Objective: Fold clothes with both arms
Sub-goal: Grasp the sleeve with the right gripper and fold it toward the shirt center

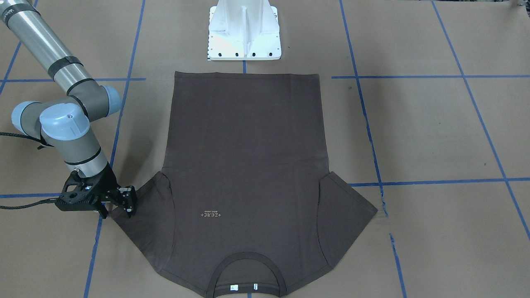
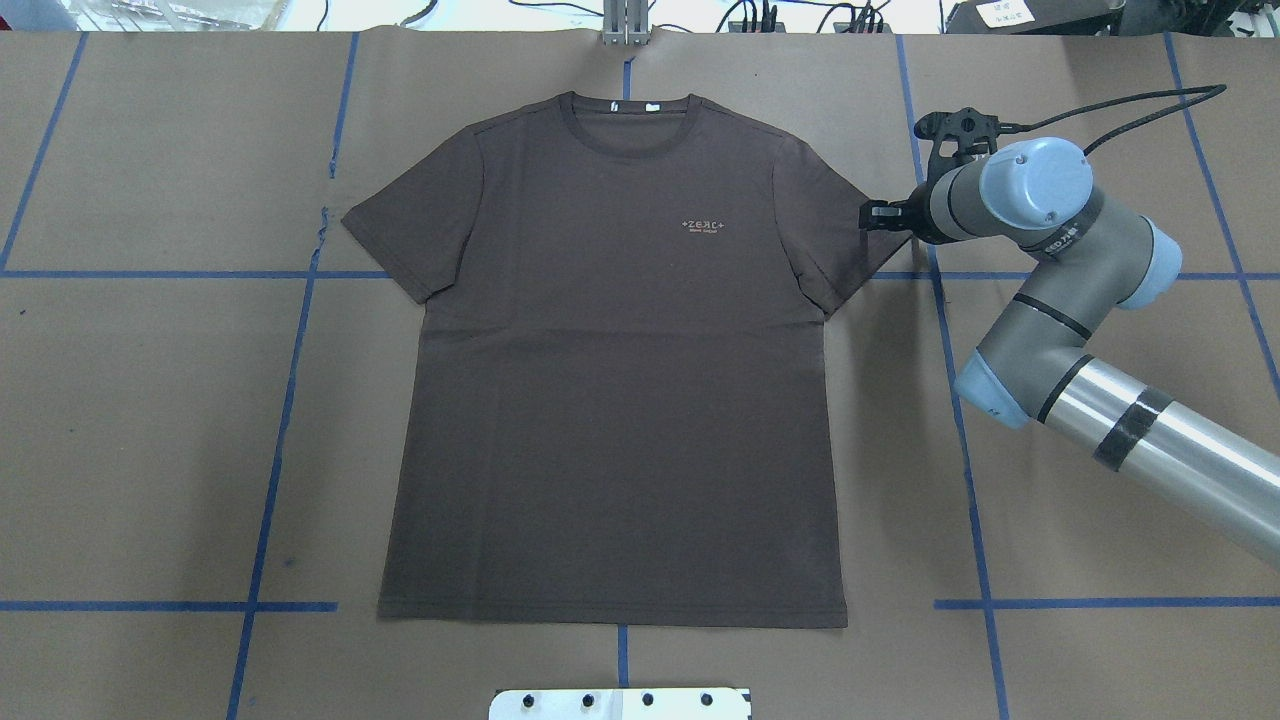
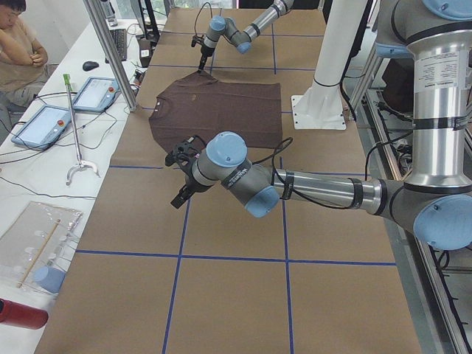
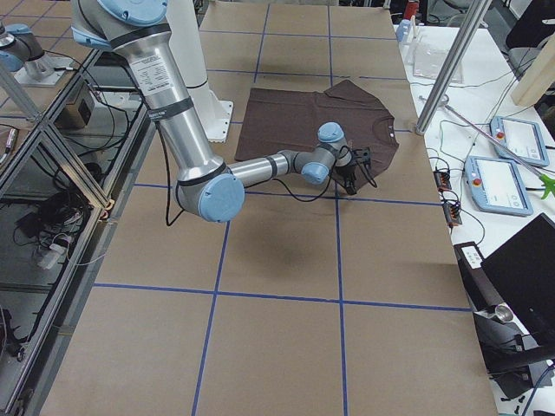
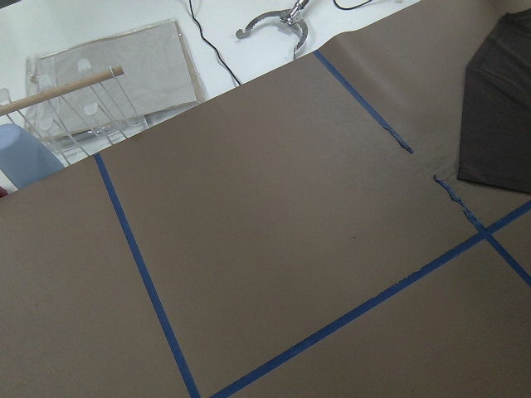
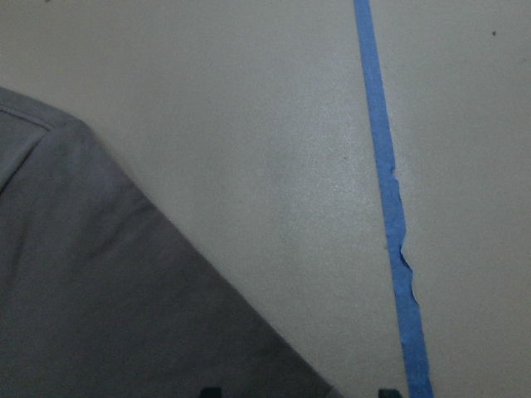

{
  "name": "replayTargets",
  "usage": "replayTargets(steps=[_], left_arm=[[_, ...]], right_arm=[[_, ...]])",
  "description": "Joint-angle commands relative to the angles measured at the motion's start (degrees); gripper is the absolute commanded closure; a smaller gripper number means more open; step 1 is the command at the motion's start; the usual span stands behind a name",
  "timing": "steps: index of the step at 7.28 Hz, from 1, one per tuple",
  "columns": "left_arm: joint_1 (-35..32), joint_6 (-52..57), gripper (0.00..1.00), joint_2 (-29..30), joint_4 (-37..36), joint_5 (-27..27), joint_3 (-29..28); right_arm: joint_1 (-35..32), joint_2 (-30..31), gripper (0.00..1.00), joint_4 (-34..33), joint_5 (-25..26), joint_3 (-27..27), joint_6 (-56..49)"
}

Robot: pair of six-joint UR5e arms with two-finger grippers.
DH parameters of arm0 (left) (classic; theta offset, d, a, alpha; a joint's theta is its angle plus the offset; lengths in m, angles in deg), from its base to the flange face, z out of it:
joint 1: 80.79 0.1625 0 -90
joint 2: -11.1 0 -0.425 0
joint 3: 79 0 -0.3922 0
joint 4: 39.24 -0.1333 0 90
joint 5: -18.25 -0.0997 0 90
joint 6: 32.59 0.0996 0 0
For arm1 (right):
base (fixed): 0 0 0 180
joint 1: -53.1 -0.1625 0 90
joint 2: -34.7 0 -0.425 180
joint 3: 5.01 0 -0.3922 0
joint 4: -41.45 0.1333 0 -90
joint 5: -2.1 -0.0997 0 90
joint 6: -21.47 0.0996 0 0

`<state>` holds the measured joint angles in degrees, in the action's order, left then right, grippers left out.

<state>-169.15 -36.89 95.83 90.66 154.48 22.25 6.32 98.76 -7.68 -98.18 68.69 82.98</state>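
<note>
The dark brown T-shirt (image 2: 620,380) lies flat and face up on the brown paper, collar away from the robot and both sleeves spread out. It also shows in the front view (image 1: 244,157). My right gripper (image 1: 129,203) is low at the outer edge of the sleeve on the robot's right (image 2: 835,235). The right wrist view shows its fingertips (image 6: 209,391) wide apart over the sleeve's hem (image 6: 108,315), so it is open and empty. My left gripper (image 3: 181,198) shows only in the exterior left view, above bare paper beside the other sleeve (image 5: 502,108). I cannot tell whether it is open or shut.
The white pedestal (image 1: 244,31) stands just beyond the shirt's hem. Blue tape lines (image 2: 290,380) grid the paper. A white bench along the far edge holds tablets (image 3: 92,92), a clear rack (image 5: 108,83) and cables. A person (image 3: 18,44) sits at that bench.
</note>
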Motion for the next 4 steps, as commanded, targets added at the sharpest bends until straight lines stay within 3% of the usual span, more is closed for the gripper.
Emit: replayTargets(steps=[1, 2, 3, 4], left_arm=[[-0.06, 0.0, 0.0, 0.0, 0.0, 0.0, 0.0], [0.03, 0.09, 0.0, 0.0, 0.0, 0.0, 0.0], [0.03, 0.09, 0.0, -0.08, 0.0, 0.0, -0.09], [-0.06, 0.09, 0.0, -0.09, 0.09, 0.0, 0.0]], right_arm=[[0.02, 0.0, 0.43, 0.0, 0.0, -0.22, 0.02], [0.02, 0.0, 0.92, -0.09, 0.0, -0.22, -0.15], [0.11, -0.26, 1.0, -0.09, 0.0, -0.22, -0.33], [0.02, -0.96, 1.0, -0.87, 0.0, 0.21, -0.42]])
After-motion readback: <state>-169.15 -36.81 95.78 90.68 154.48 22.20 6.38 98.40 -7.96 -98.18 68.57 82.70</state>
